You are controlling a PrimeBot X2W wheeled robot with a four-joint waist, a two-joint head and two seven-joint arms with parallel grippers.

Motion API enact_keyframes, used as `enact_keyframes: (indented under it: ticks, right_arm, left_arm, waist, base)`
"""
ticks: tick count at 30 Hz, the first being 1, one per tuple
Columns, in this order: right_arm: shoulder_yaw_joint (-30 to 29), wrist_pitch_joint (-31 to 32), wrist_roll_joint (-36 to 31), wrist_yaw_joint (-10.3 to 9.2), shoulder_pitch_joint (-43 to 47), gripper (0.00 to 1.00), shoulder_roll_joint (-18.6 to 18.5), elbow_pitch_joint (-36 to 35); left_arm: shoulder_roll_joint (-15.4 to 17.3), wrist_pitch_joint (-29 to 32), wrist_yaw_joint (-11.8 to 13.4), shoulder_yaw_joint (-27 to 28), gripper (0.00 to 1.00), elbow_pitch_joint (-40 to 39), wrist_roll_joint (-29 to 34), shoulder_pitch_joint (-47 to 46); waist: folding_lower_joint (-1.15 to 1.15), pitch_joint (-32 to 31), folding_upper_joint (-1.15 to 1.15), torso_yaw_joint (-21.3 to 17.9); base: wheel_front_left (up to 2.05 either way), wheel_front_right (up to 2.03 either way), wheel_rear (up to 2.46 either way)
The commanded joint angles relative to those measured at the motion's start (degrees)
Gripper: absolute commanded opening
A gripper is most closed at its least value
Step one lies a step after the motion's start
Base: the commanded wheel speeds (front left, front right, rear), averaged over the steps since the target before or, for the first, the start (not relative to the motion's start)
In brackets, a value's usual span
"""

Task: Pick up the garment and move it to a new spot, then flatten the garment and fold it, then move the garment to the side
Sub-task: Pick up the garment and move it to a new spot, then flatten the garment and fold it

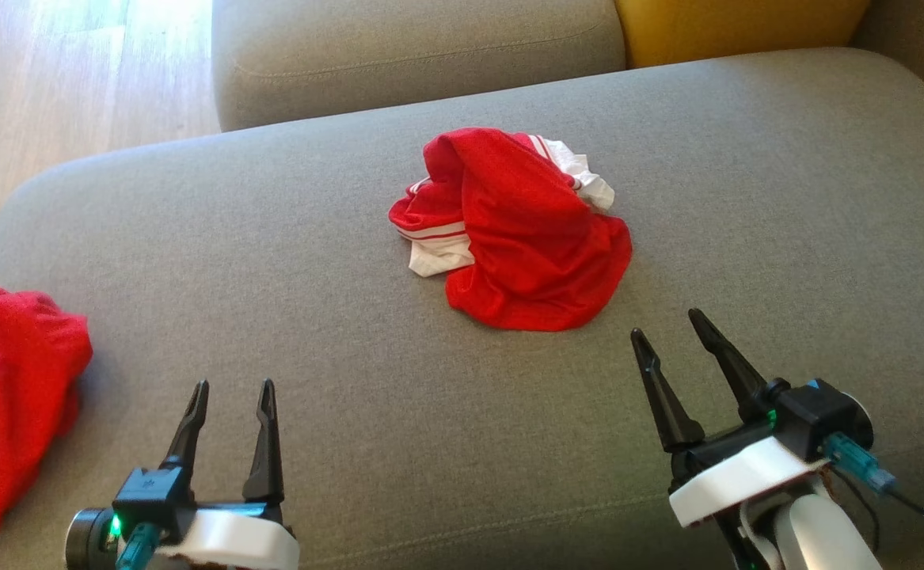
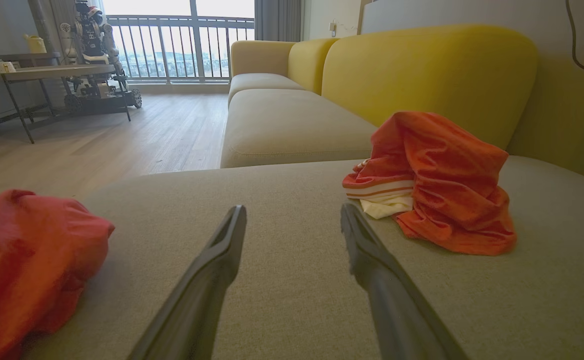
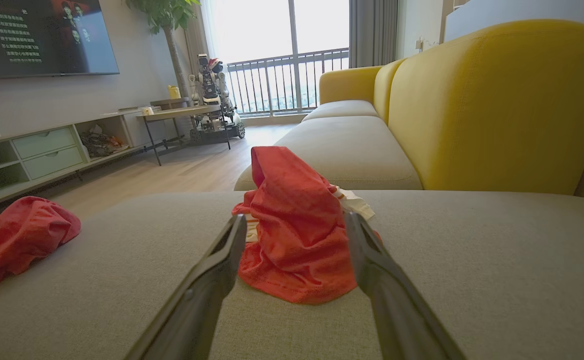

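1. Left gripper (image 1: 235,384). It stood at the near edge of the grey seat cushion (image 1: 271,277), toward the cushion's left end. Its two dark fingers were spread apart with nothing between them, pointing across the cushion.

2. Right gripper (image 1: 665,323). It stood at the cushion's near edge, on the cushion's right half. Its fingers were likewise spread and empty, and leaned toward the cushion's middle.

3. Garment (image 1: 525,237). It was red, with white striped trim and a white part showing at two sides, and it lay crumpled in a peaked heap at the cushion's middle, resting on the cushion. No finger touched it. It lay just beyond the right gripper's fingertips and nearer to that gripper than to the left one. In the right wrist view the heap appeared framed between the two fingers, ahead of their tips. In the left wrist view it sat off to the right of the fingers.

4. Second red cloth (image 1: 10,380). It was bunched at the cushion's left end, well apart from the garment.

5. Yellow backrest (image 1: 731,28). It stood past the cushion's far edge.

6. Wooden floor (image 1: 74,79). It lay beyond the cushion's left end.
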Motion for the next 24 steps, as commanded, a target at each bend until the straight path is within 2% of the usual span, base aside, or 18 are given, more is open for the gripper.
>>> enact_keyframes:
  ticks: [1, 16, 24]
  right_arm:
    - [1.4, -0.4, 0.4, -0.01, -1.2, 1.0, 0.0, -1.6]
    - [1.5, -0.4, 0.6, -0.01, -1.3, 1.0, 0.0, -1.9]
    - [2.1, -0.4, 0.2, -0.01, -3.1, 1.0, 0.0, -2.5]
  left_arm:
    - [0.4, -0.3, 0.3, 1.5, 1.0, -1.7, 0.5, -1.9]
    - [0.4, -0.3, -0.2, 0.8, 1.0, 0.2, 0.0, -2.7]
    - [0.4, -0.3, -3.0, -2.0, 1.0, 6.4, 1.5, -11.7]
  waist:
    - [0.0, -0.1, 0.0, -0.1]
    - [0.0, 0.5, 0.0, -0.5]
    - [0.0, 5.2, 0.0, -0.4]
  base:
    - [0.0, 0.0, 0.0]
    - [0.0, 0.0, 0.0]
    - [0.0, 0.0, 0.0]
